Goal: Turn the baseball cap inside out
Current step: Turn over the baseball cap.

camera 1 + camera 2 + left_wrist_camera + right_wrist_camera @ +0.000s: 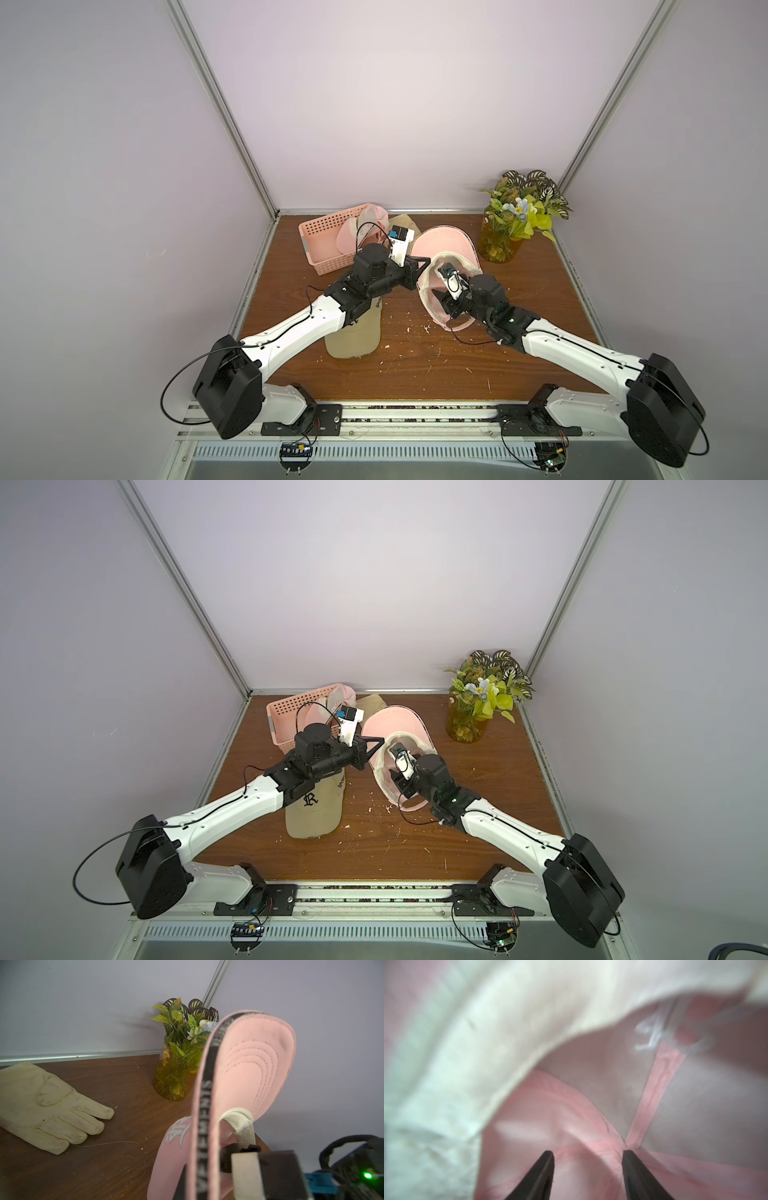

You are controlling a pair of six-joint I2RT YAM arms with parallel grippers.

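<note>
while the left gripper point(419, 272) clamps the rim of the pink cap point(444, 246), tipped on its side above the middle of the table point(415, 374), the right gripper point(587, 1152) sits inside its crown, jaws apart.

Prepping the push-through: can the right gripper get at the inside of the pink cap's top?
Likely yes. The right gripper sits inside the pink cap, jaws apart, its lining straight ahead with nothing between. The left gripper grips the edge.
</note>
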